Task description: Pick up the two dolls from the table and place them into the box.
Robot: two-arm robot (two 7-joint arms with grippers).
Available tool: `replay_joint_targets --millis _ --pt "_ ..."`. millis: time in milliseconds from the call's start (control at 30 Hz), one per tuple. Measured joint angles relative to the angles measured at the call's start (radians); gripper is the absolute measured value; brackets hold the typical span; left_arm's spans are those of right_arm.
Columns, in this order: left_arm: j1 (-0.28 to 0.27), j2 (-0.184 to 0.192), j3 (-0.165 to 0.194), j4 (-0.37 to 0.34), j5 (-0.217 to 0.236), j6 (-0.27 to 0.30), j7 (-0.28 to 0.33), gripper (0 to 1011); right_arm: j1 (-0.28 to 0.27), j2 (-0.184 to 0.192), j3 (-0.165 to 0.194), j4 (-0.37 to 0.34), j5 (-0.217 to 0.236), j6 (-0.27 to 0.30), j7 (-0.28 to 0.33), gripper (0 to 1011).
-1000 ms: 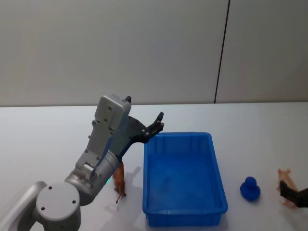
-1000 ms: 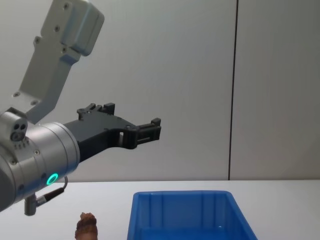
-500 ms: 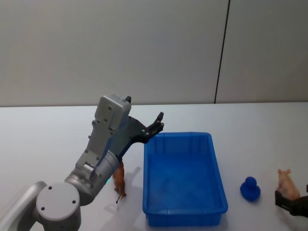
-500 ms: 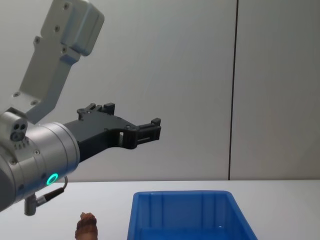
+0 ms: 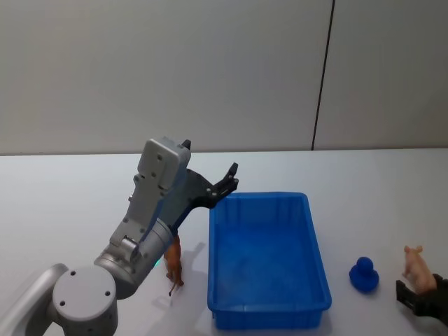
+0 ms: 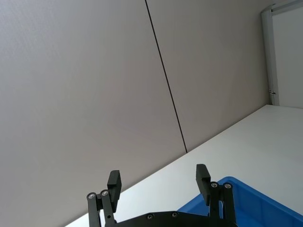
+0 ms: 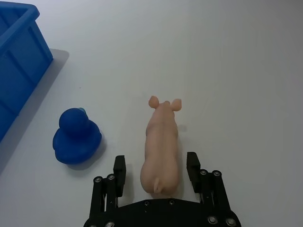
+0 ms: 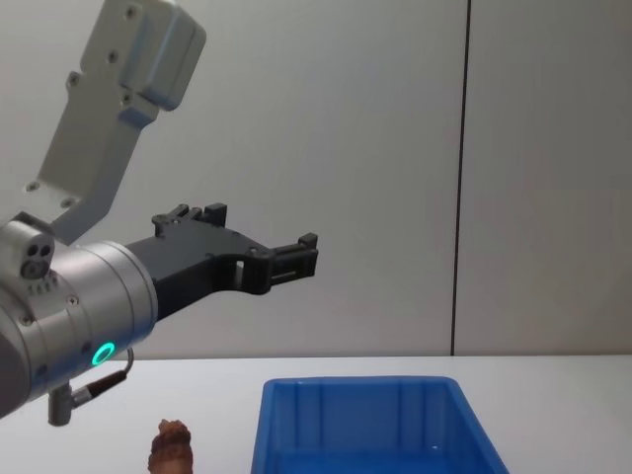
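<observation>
The left arm (image 5: 143, 227) rises bent beside the box (image 5: 260, 197). The left gripper (image 5: 229, 179) is held high over the box's far left corner, fingers spread and pointing forward. The right gripper (image 7: 156, 161) sits low, right of the box's near end, fingers parted.

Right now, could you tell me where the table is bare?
Bare: table behind the box and far left. Crowded: right of it, blue doll and pink doll inside the right pincer; left pincer raised near the box.
</observation>
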Motion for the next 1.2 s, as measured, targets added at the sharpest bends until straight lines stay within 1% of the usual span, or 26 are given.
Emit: replay_joint_targets --millis 33,133,200,267,333,367,400,433,500,767,1067,1200 --pt "0.0 0.0 0.0 0.0 0.0 0.0 0.0 1001 0.003 -0.002 -0.001 0.004 -0.001 0.0 0.002 814" --pt "0.0 0.0 0.0 0.0 0.0 0.0 0.0 1001 0.009 -0.006 -0.002 0.011 -0.003 0.0 0.006 705" --pt "0.0 0.0 0.0 0.0 0.0 0.0 0.0 1001 0.013 -0.009 -0.003 0.015 -0.005 0.0 0.008 666" --pt "0.0 0.0 0.0 0.0 0.0 0.0 0.0 1001 0.015 -0.01 -0.004 0.017 -0.006 -0.001 0.009 589" --pt "0.0 0.0 0.0 0.0 0.0 0.0 0.0 1001 0.017 -0.012 -0.004 0.019 -0.008 -0.002 0.01 544" --pt "0.0 0.0 0.0 0.0 0.0 0.0 0.0 1001 0.018 -0.012 -0.005 0.02 -0.009 -0.002 0.01 504" --pt "0.0 0.0 0.0 0.0 0.0 0.0 0.0 1001 0.018 -0.012 -0.005 0.02 -0.009 -0.002 0.01 504" --pt "0.0 0.0 0.0 0.0 0.0 0.0 0.0 1001 0.019 -0.013 -0.005 0.021 -0.011 -0.004 0.011 445" --pt "0.0 0.0 0.0 0.0 0.0 0.0 0.0 1001 0.02 -0.014 -0.005 0.021 -0.014 -0.008 0.011 381" --pt "0.0 0.0 0.0 0.0 0.0 0.0 0.0 1001 0.021 -0.016 -0.005 0.011 -0.031 -0.035 0.009 374" --pt "0.0 0.0 0.0 0.0 0.0 0.0 0.0 1001 0.019 -0.015 -0.007 -0.029 -0.079 -0.101 0.006 374" --pt "0.0 0.0 0.0 0.0 0.0 0.0 0.0 1001 0.022 -0.015 -0.008 -0.051 -0.101 -0.129 0.016 374"
